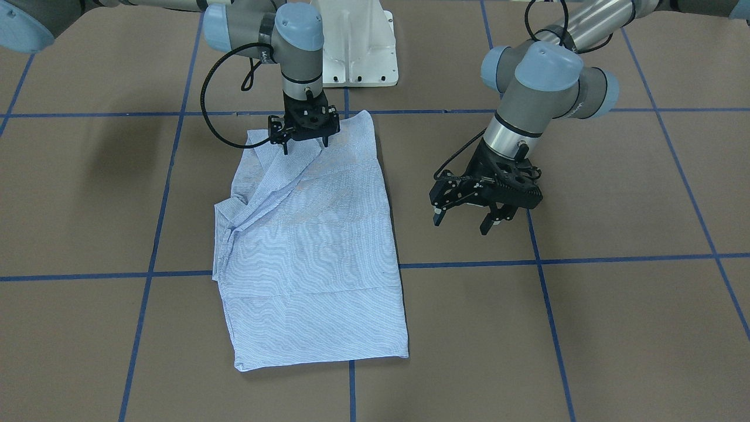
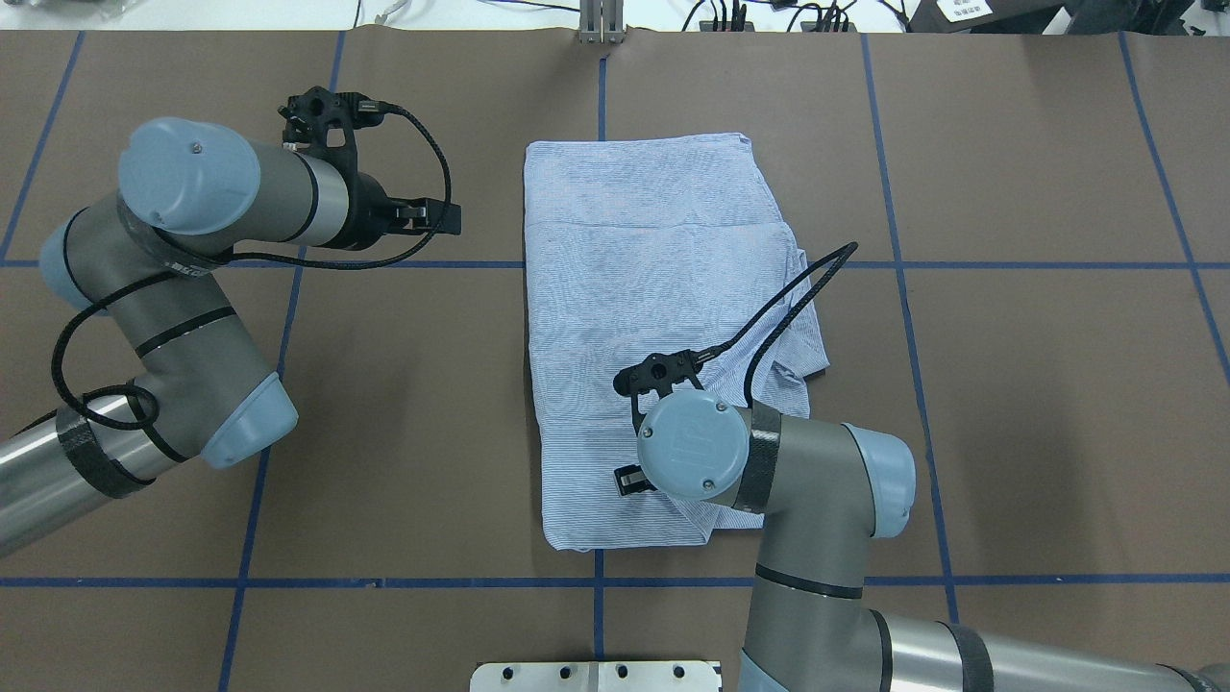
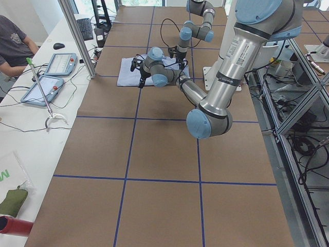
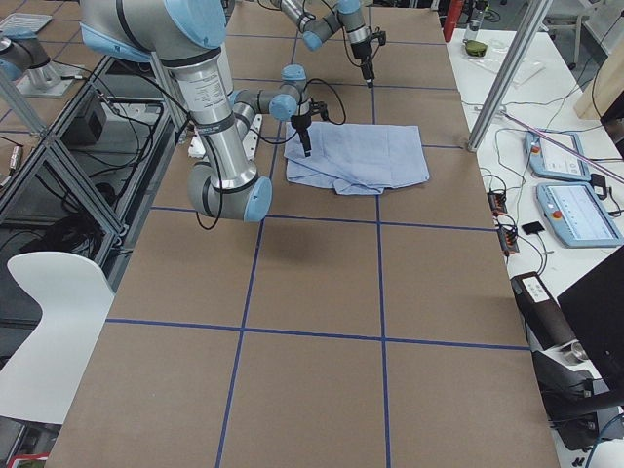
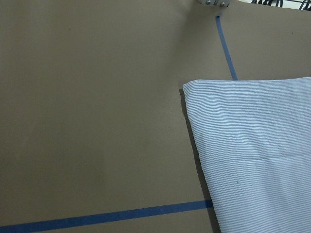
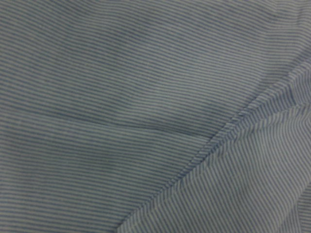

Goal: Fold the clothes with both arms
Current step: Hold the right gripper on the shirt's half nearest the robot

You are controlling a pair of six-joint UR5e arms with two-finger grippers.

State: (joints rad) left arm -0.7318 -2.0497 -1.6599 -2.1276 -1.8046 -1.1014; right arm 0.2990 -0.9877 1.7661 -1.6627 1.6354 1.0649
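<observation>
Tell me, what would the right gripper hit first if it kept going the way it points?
The shirt. The right gripper points straight down over one end of it, and its wrist view shows only striped cloth. It may be touching the cloth already; the depth is unclear.

shirt (image 5: 252, 155): blue-white fine stripes, fills lower right, lies flat, a few soft creases
shirt corner: sits right of centre, left edge runs down and right with a thin shadow along it
table (image 5: 87, 121): brown, bare over the left half
tape A (image 5: 97, 219): blue, crosses the bottom, ends at shirt's left edge
tape B (image 5: 226, 46): blue, runs from the top down to shirt's top edge
bracket (image 5: 212, 2): pale, cut off by top edge
</observation>
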